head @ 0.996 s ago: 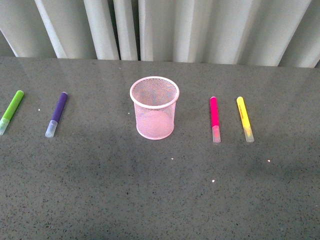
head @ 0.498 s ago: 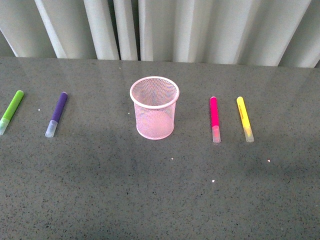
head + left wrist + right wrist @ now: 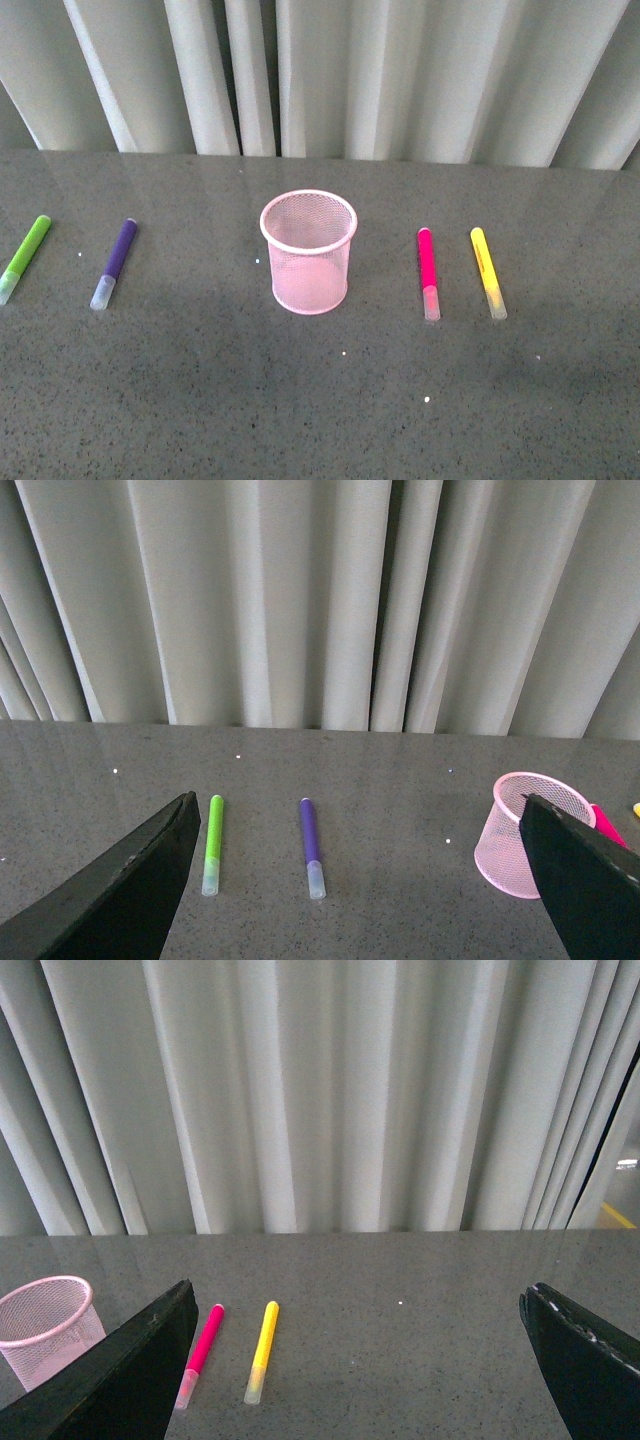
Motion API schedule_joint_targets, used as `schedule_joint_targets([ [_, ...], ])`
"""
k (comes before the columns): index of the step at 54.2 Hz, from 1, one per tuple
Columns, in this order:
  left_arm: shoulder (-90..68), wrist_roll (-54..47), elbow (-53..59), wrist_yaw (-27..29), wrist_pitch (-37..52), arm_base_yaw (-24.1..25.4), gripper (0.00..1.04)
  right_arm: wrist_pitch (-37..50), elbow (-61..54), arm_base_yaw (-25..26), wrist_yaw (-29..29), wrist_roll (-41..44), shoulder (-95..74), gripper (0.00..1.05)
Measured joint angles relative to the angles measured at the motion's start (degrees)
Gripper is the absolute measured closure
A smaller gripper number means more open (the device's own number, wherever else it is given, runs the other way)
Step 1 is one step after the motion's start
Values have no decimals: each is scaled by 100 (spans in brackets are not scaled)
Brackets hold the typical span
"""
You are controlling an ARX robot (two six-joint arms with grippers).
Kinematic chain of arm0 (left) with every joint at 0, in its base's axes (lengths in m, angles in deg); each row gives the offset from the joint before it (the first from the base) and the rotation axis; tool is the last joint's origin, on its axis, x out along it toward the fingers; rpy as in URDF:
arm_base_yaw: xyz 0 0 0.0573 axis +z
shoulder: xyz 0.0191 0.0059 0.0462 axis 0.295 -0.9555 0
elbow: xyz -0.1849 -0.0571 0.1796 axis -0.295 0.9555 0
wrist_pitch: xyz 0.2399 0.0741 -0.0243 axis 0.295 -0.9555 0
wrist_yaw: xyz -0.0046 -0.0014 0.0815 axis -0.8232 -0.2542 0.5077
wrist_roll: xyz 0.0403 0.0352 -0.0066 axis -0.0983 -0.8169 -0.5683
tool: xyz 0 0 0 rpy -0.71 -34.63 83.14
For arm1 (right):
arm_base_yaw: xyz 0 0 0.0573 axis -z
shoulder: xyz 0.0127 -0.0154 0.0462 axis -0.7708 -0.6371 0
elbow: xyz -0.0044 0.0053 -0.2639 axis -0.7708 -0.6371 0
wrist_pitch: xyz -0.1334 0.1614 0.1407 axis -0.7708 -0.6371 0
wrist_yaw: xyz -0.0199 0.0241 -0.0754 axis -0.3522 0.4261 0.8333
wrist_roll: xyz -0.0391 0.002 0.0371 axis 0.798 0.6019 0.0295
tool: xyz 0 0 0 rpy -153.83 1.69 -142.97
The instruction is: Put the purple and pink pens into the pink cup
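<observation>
Pink cup [image 3: 308, 270] upright — purple pen [image 3: 115, 262] apart

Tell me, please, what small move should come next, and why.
Probably lower the open left gripper toward the purple pen: it and the pink pen lie flat on the table, outside the pink cup, and the right gripper is also empty.

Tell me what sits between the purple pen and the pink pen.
Only the pink mesh cup, standing upright, apart from the purple pen on one side and the pink pen on the other. The front view shows it.
</observation>
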Motion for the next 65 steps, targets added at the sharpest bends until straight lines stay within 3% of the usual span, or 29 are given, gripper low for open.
schedule_joint_targets([
  [27,2,2,0,0,0,0,7,0,0,0,0,0,0,7],
  [32,-348,608,-240,437,-680,-136,7,0,0,0,0,0,0,7],
  [37,-1220,1462,-533,-280,-973,70,7,0,0,0,-2,0,0,7],
  [40,-1746,1696,-726,-754,-780,269,7,0,0,0,-2,-2,0,7],
  [53,-4293,1740,-1843,-817,1056,343,7,0,0,0,0,-2,0,7],
  [65,-6537,1263,-2671,-918,1576,197,7,0,0,0,0,-2,0,7],
])
